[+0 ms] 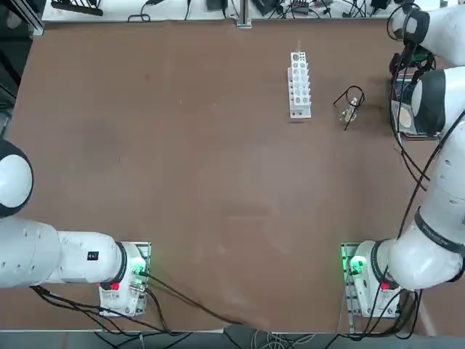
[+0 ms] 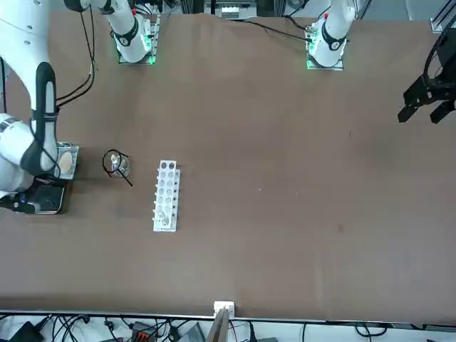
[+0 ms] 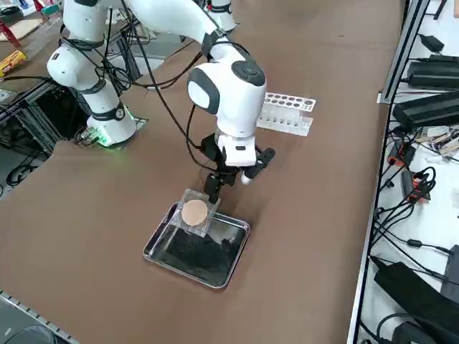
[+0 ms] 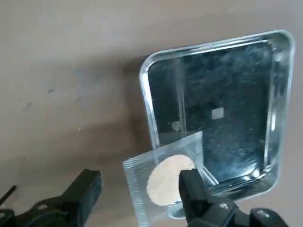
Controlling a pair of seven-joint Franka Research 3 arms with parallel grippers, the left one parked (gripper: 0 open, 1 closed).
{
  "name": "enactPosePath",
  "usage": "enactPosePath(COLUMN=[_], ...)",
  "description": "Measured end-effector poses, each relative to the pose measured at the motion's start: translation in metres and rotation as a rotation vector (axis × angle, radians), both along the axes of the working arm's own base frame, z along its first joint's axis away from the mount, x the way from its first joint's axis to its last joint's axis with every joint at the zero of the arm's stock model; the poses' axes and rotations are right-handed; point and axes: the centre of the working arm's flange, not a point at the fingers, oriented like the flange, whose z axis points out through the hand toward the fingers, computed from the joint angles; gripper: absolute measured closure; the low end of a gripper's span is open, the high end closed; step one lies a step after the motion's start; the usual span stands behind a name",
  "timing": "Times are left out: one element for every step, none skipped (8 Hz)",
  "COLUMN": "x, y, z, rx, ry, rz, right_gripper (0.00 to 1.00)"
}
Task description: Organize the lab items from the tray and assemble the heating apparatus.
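The silver tray lies near the table's right edge, also seen in the wrist view as tray. The grey mesh with tan centre leans tilted on the tray's rim, half in and half over it. My right gripper hovers just above the mesh, open, with one finger over the mesh's edge and the other finger out over the table. The black wire tripod stands on the table between tray and rack, with the small clear burner at it.
A white test-tube rack lies left of the tripod, also seen as rack in the front view. The table's right edge and cables run close beside the tray. Wide bare brown tabletop stretches to the left.
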Motion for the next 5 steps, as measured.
enactPosePath(x=[-0.003,-0.006,-0.010,-0.017,-0.023], y=[0.015,0.028,0.037,0.039,0.039], z=[-0.010,-0.021,-0.032,-0.043,-0.053], rx=[-0.021,-0.046,-0.086,-0.126,-0.161], ry=[0.002,0.008,0.017,0.029,0.046], rz=[-0.008,-0.003,0.015,0.030,0.052], right_gripper=[0.00,0.00,0.00,0.00,0.00])
